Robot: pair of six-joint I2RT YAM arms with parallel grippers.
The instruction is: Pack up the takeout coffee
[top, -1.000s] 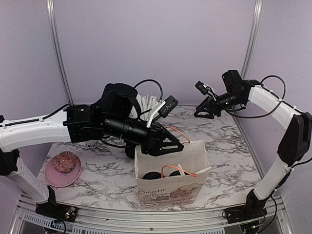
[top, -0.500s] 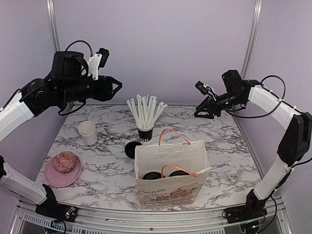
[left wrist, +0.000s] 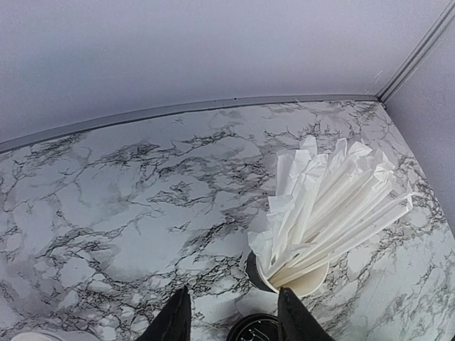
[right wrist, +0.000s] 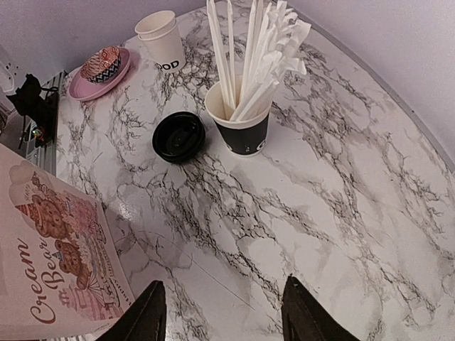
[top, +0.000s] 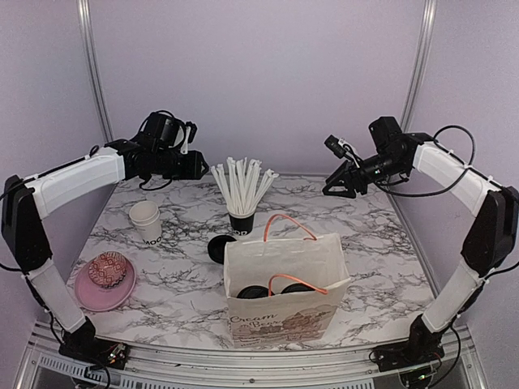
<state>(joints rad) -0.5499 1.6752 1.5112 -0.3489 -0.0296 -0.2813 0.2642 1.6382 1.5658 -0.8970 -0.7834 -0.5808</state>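
Since two round black lids are seen side by side down inside the paper bag (top: 284,320), the takeout coffee (top: 252,292) is judged to be already packed. The step in hand is therefore taken to be a clean withdrawal. It is done well if both arms are carried high and well apart from the bag, so that the orange handles (top: 288,223) are not snagged and the bag is not tipped. Room should also be given to the straw cup (top: 241,220) near the left arm.

The left gripper (left wrist: 233,295) is held up by the back wall, left of the straws, its fingers partly apart with nothing between them. The right gripper (right wrist: 225,282) hangs over the far right of the table (top: 365,251), its fingers likewise apart and empty.

The following are counted:
- one bag with two handles;
- two lidded cups in it, only their lids showing;
- one loose black lid (top: 217,247) on the table, between bag and straw cup;
- one black cup of white straws, the straws too crowded to be counted surely;
- one stack of lidless white cups (top: 146,220), seemingly two nested;
- one pink plate (top: 89,298) with one patterned bowl (top: 109,270) on it.
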